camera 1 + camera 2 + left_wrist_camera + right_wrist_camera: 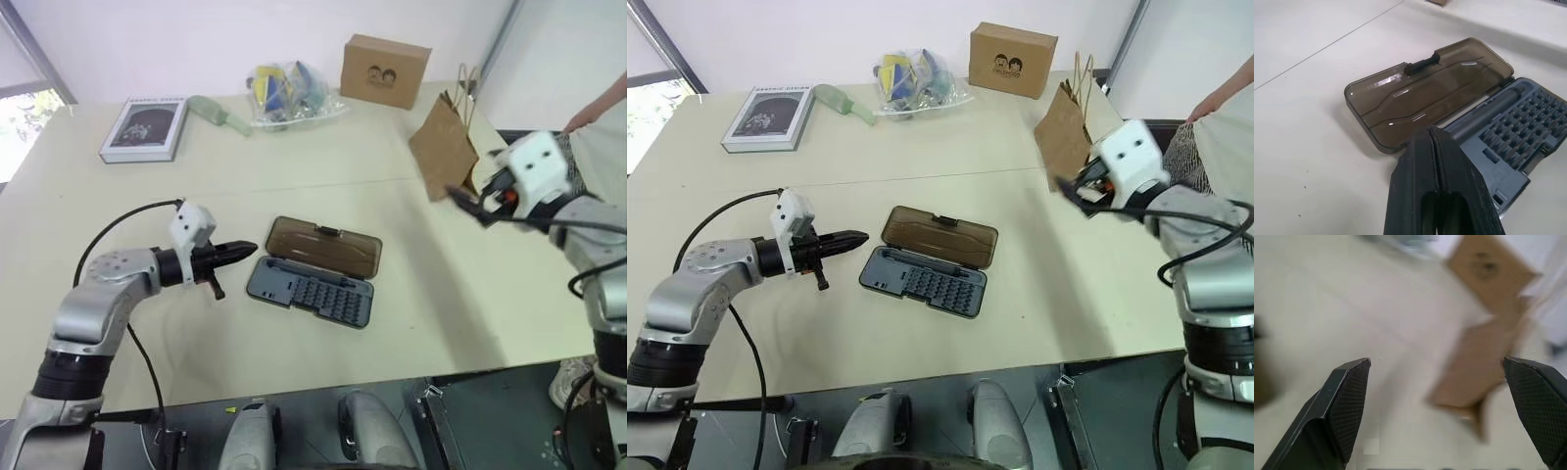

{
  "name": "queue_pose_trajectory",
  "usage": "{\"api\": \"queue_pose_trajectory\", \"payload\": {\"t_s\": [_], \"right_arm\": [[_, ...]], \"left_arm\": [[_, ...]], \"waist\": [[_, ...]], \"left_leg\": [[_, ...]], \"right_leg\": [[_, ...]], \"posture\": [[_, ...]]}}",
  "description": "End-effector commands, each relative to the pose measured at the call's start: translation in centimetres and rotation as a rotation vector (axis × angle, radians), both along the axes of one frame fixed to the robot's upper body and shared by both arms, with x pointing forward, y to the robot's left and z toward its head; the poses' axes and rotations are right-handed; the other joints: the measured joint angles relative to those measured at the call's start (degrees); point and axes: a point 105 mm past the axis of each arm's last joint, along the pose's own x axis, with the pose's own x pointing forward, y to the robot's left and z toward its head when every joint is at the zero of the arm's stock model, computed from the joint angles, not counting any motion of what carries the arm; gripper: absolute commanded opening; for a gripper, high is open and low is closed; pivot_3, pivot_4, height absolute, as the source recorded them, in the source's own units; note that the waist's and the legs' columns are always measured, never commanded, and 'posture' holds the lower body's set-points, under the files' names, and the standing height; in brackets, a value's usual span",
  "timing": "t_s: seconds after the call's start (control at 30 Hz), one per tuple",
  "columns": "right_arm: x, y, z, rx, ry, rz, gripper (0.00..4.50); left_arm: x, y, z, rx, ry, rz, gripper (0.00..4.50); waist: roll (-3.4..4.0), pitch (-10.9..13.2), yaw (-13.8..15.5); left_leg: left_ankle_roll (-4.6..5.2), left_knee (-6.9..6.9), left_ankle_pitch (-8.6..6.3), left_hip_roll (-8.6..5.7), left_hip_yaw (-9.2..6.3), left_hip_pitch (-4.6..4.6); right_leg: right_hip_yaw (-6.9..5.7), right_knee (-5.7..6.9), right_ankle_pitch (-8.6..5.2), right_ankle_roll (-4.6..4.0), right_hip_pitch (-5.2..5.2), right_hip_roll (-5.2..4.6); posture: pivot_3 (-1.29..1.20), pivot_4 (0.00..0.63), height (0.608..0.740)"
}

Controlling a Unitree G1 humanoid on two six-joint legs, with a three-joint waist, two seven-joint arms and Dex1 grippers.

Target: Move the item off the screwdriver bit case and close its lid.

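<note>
The brown paper bag (443, 147) stands on the table at the right, off the screwdriver bit case (312, 290), its handles up. The dark grey case lies open in the middle of the table, with rows of bits in its tray. Its smoky brown lid (325, 245) lies flat on the table behind the tray. My right gripper (468, 204) hovers open just in front of the bag, with nothing between its fingers; the right wrist view shows the bag (1476, 369) beyond them. My left gripper (240, 251) is shut and empty, pointing at the case's left end.
A grey-covered book (144, 127) lies at the back left. A green scoop (217, 113), a clear bag of small items (289, 93) and a printed cardboard box (384, 70) stand along the back. A person (598, 113) stands at the right edge.
</note>
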Motion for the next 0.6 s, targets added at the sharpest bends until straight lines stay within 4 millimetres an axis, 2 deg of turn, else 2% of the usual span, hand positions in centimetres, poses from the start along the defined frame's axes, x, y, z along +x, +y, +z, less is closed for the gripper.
{"api": "queue_pose_trajectory", "payload": {"t_s": [0.03, 0.13, 0.33, 0.47, 0.6], "right_arm": [[-2.3, 3.8, -0.4, 0.038, 0.035, 0.165, 4.43], [-3.0, 6.1, -2.1, 0.087, 0.104, 0.253, 4.43], [-1.4, 9.1, -4.0, 0.162, 0.164, 0.286, 4.43], [-0.1, 9.9, -4.5, 0.187, 0.189, 0.291, 4.43], [0.8, 9.8, -5.0, 0.186, 0.214, 0.278, 4.43]], "left_arm": [[0.4, 0.1, 0.9, 0.016, -0.027, -0.048, 0.0], [0.5, 0.1, 0.8, 0.032, -0.019, -0.082, 0.0], [0.9, 0.5, 1.5, 0.052, -0.032, -0.099, 0.0], [0.7, 0.8, 2.2, 0.041, -0.034, -0.094, 0.0], [-0.1, 1.3, 3.3, -0.005, -0.028, -0.079, 0.0]], "waist": [[-0.01, 0.0, 0.1], [-0.01, 0.0, 0.08], [-0.03, 0.01, 0.05], [-0.03, 0.01, 0.15], [-0.03, 0.01, 0.33]], "left_leg": [[0.0, 0.0, 0.0, 0.0, 0.0, 0.0], [0.0, 0.01, 0.0, -0.01, 0.0, -0.01], [0.0, 0.05, 0.0, -0.01, 0.0, -0.02], [0.0, 0.05, 0.0, -0.01, -0.01, -0.04], [0.0, 0.05, 0.0, -0.01, -0.02, -0.06]], "right_leg": [[-0.01, -0.01, 0.0, 0.0, 0.0, 0.0], [-0.04, -0.02, 0.0, 0.0, 0.0, 0.01], [-0.04, -0.01, -0.01, 0.0, 0.0, 0.01], [-0.06, -0.01, 0.0, 0.0, -0.01, 0.0], [-0.06, -0.01, 0.0, 0.0, -0.01, -0.03]], "posture": [[0.0, 0.15, 0.74], [0.0, 0.15, 0.74], [0.0, 0.15, 0.74], [0.0, 0.15, 0.74], [0.0, 0.15, 0.74]]}}
